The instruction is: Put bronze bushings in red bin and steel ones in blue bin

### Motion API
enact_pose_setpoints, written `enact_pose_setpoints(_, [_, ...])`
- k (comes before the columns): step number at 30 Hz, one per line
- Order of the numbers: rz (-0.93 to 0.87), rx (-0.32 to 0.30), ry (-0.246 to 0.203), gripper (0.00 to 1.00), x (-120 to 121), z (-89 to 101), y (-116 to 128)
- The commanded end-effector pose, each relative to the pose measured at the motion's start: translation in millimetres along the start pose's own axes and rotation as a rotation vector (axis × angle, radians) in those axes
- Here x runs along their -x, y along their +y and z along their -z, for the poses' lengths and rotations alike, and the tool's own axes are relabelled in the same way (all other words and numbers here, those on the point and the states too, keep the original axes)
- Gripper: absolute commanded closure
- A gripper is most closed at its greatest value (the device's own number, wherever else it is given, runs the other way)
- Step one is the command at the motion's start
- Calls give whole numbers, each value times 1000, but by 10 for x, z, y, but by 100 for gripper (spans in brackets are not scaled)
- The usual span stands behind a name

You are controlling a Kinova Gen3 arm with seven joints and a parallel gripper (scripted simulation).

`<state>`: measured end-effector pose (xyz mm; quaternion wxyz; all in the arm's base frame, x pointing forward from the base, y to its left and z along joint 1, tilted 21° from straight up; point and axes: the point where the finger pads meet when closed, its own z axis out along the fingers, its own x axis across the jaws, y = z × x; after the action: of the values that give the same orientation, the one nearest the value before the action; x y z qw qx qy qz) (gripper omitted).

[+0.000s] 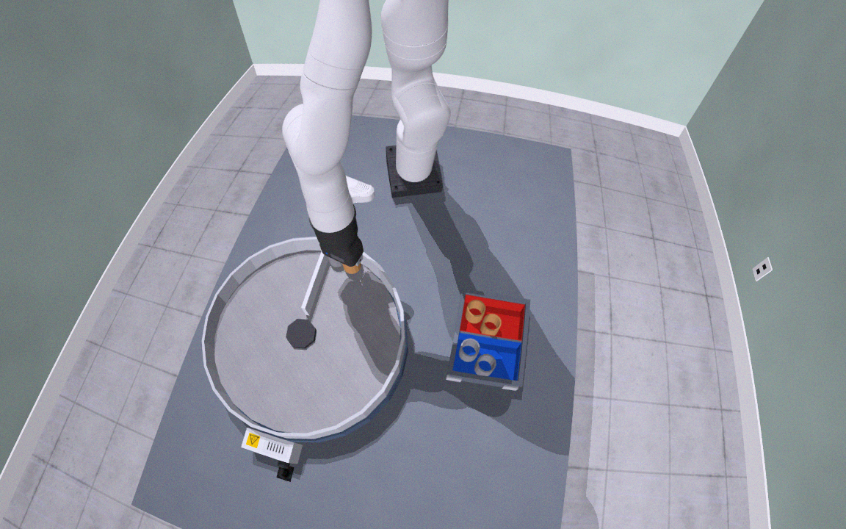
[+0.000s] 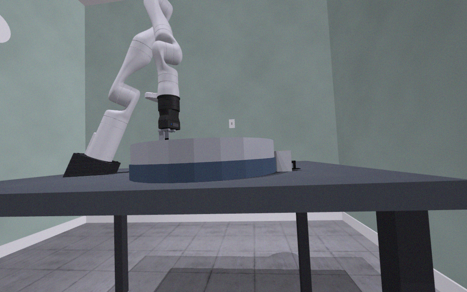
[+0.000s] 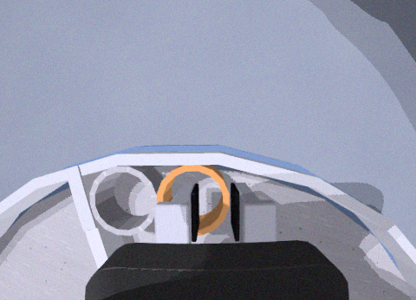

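Observation:
A bronze bushing stands on the turntable [image 1: 304,342] [image 3: 118,201] at its far rim, beside a steel bushing that rests against the white divider bar [image 1: 316,286]. My gripper [image 3: 215,203] is low over the bronze bushing, its fingers partly open and straddling the bushing's right wall, one finger inside the ring and one outside. In the top view the gripper [image 1: 350,270] covers most of the bronze bushing and hides the steel one. The red bin [image 1: 488,315] holds two bronze bushings and the blue bin [image 1: 485,358] holds two steel ones.
The turntable has a raised white rim and a dark hub [image 1: 300,333] at its centre. The two-part bin stands to the right of the turntable on the table. The arm's base [image 1: 415,178] is behind the turntable. A control box [image 1: 271,448] sits at the turntable's front.

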<state>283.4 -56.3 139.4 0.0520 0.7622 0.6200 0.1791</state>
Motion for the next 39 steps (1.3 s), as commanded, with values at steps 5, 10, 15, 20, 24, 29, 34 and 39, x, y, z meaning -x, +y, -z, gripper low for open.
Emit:
enact_pose_setpoints(5, [0,-3,3,55,-6,-73,-9])
enact_pose_setpoints(10, [0,-3,3,55,-6,-87,-9])
enact_pose_setpoints(15, [0,-4,3,55,-7,-141,-10])
enact_pose_setpoints(20, [0,-4,3,55,-7,-182,-10])
enact_pose_setpoints(24, [0,-4,3,55,-7,-210,-11])
enact_pose_setpoints(29, [0,-4,3,55,-7,-210,-11])
enact_pose_setpoints(34, [0,-3,3,100,-6,-208,-9])
enact_pose_setpoints(39, [0,-3,3,100,-6,-208,-9])
